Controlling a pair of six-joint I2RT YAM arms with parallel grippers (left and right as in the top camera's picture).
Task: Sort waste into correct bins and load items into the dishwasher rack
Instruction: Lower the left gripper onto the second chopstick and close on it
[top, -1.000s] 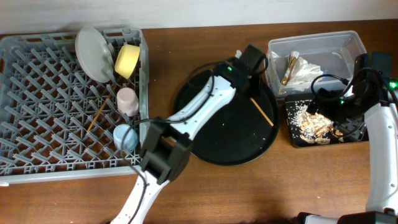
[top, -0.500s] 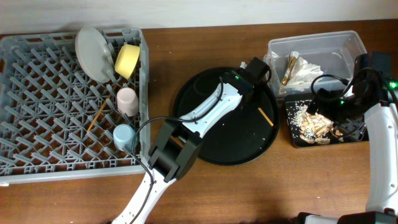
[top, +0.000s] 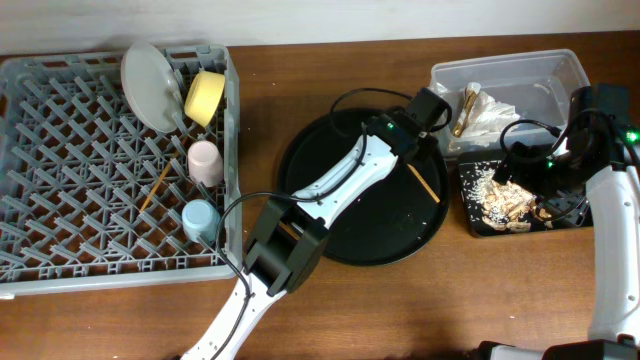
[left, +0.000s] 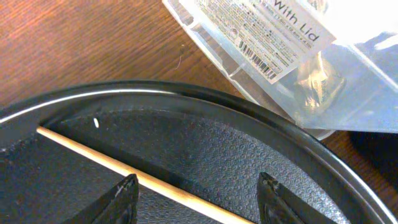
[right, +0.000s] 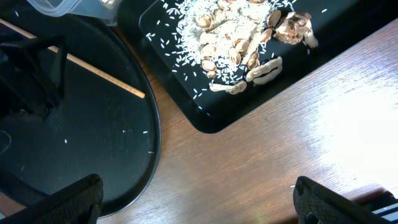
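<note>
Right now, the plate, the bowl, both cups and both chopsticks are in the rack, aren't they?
Not quite. Only one chopstick is in the rack; the second chopstick lies on the round tray, as the overhead view shows. The plate, the bowl, the pink cup and the blue cup are in the rack.
</note>
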